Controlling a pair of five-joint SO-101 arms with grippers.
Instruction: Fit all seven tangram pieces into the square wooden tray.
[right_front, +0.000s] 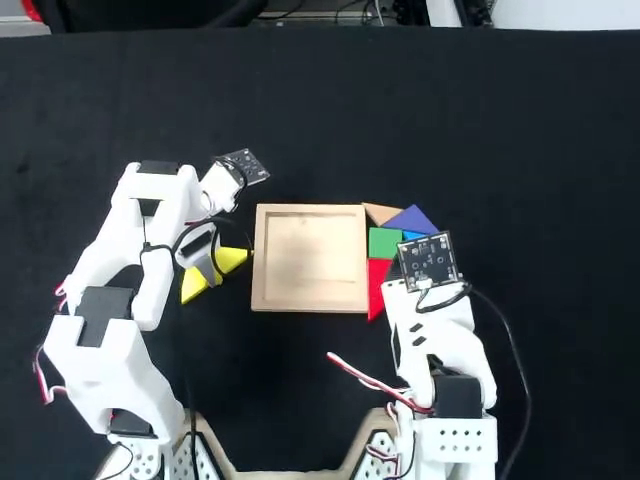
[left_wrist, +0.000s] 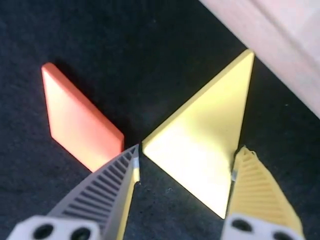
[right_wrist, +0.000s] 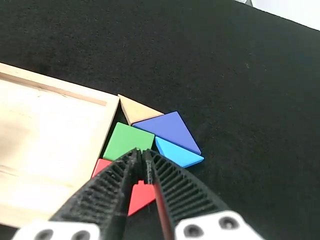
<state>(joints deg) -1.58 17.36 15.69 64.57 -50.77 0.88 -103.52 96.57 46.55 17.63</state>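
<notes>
The square wooden tray (right_front: 308, 258) lies bare at mid-table. My left gripper (left_wrist: 189, 151) is open just left of the tray, one finger close on each side of a flat yellow triangle (left_wrist: 205, 145) (right_front: 233, 258). An orange parallelogram (left_wrist: 77, 125) lies beside that triangle. My right gripper (right_wrist: 142, 154) is shut, hovering low over a red triangle (right_wrist: 141, 196) (right_front: 378, 283) at the tray's right edge. Beyond it lie a green square (right_wrist: 129, 140) (right_front: 384, 243), a dark blue triangle (right_wrist: 167, 131), a light blue triangle (right_wrist: 177, 154) and a tan triangle (right_wrist: 135, 110).
Black cloth covers the table (right_front: 450, 120), with broad free room behind the tray. The tray's raised rim (right_wrist: 112, 125) borders the right-hand cluster of pieces. Both arm bases stand at the near edge.
</notes>
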